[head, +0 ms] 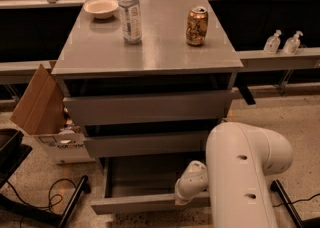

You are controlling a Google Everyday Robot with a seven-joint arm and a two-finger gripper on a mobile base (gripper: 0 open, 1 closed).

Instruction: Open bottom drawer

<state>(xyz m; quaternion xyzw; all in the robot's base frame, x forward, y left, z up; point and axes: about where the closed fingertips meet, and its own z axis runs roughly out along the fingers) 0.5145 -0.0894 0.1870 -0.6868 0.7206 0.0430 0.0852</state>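
Observation:
The bottom drawer [145,203] is the lowest of three grey fronts on the cabinet. It stands pulled out toward me, and its plain grey tray [145,174] shows, empty. My white arm [245,172] comes in from the lower right. Its wrist ends at the gripper [183,195], which sits at the top edge of the bottom drawer's front panel, right of the middle. The arm hides the drawer's right end. The two upper drawers [147,107] are slightly out.
On the cabinet top [165,47] stand a water bottle [130,12], a soda can [197,26] and a white bowl [101,7]. A cardboard box [47,117] stands at the left, with a black stand and cable [45,204] on the floor. Two dispenser bottles [282,42] stand on a ledge at the right.

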